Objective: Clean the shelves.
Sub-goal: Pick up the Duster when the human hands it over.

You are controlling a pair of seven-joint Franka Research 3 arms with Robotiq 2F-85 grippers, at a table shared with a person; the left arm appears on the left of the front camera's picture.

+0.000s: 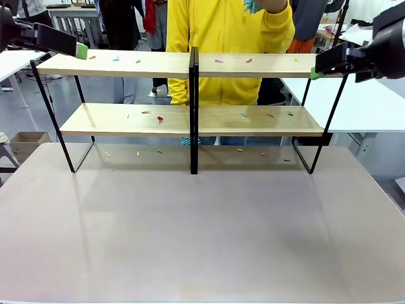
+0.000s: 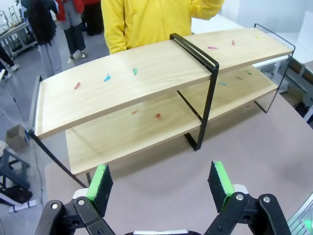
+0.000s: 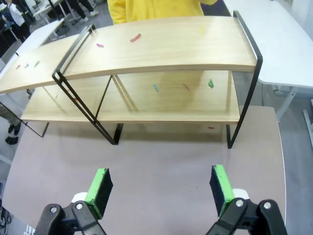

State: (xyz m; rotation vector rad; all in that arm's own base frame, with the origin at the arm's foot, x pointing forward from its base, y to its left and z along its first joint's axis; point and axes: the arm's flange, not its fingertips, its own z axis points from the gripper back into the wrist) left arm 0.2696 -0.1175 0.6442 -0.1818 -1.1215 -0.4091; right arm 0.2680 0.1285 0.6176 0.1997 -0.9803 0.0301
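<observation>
The shelves [image 1: 164, 64] stand across the far half of the table: two long light wooden boards in a thin black frame with a black centre post. Several small coloured scraps [image 1: 218, 61] lie on both boards and on the table under them. My left gripper [image 1: 81, 50] hovers at the upper board's left end, and in its wrist view it is open [image 2: 160, 185] with nothing between the green pads, looking down on the shelves [image 2: 146, 73]. My right gripper [image 1: 315, 73] hangs by the upper board's right end, also open and empty [image 3: 160, 188] above the shelves [image 3: 166, 49].
A person in a yellow top [image 1: 221, 38] stands right behind the shelves, one hand raised holding something teal [image 1: 253, 5]. White tables [image 1: 373, 101] flank the scene on both sides. A cardboard box [image 1: 28, 142] sits on the floor at left. The brown tabletop [image 1: 202, 234] spreads out in front.
</observation>
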